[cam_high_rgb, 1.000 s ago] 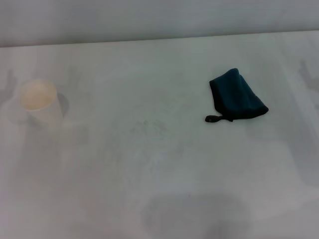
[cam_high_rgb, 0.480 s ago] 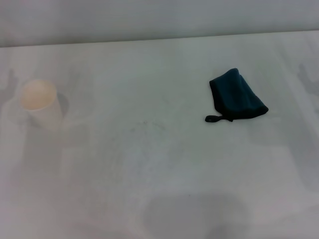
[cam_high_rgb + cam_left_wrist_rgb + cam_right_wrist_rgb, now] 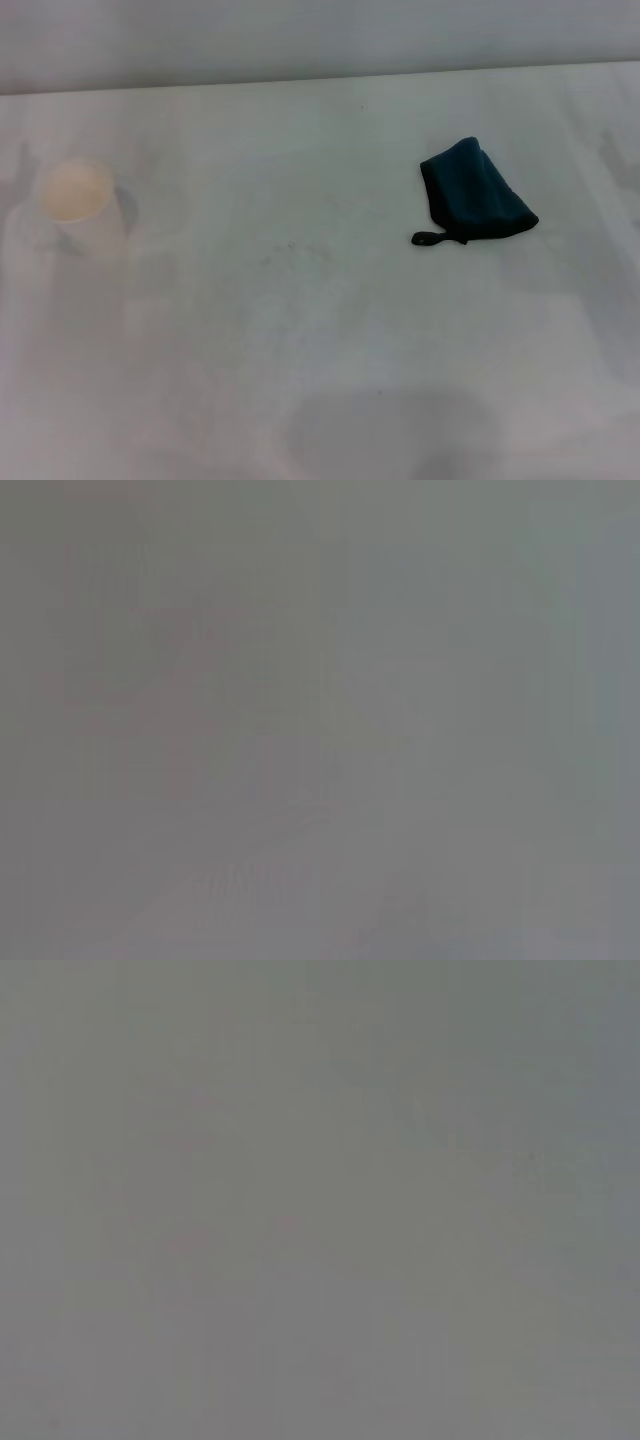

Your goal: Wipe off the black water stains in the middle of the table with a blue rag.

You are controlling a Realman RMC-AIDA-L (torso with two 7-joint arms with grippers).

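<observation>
The blue rag [image 3: 474,193] lies folded on the white table [image 3: 330,330], right of the middle, with its small black loop tag [image 3: 428,238] at its near left corner. No black blob shows in the middle of the table. Only faint grey specks [image 3: 291,246] and smudges show there, well left of the rag. Neither gripper is in the head view. Both wrist views show only a plain grey blur, with no fingers and no object to make out.
A white paper cup [image 3: 78,205] stands upright at the far left of the table. The table's far edge [image 3: 320,78] meets a grey wall. A soft shadow [image 3: 390,430] lies at the near middle.
</observation>
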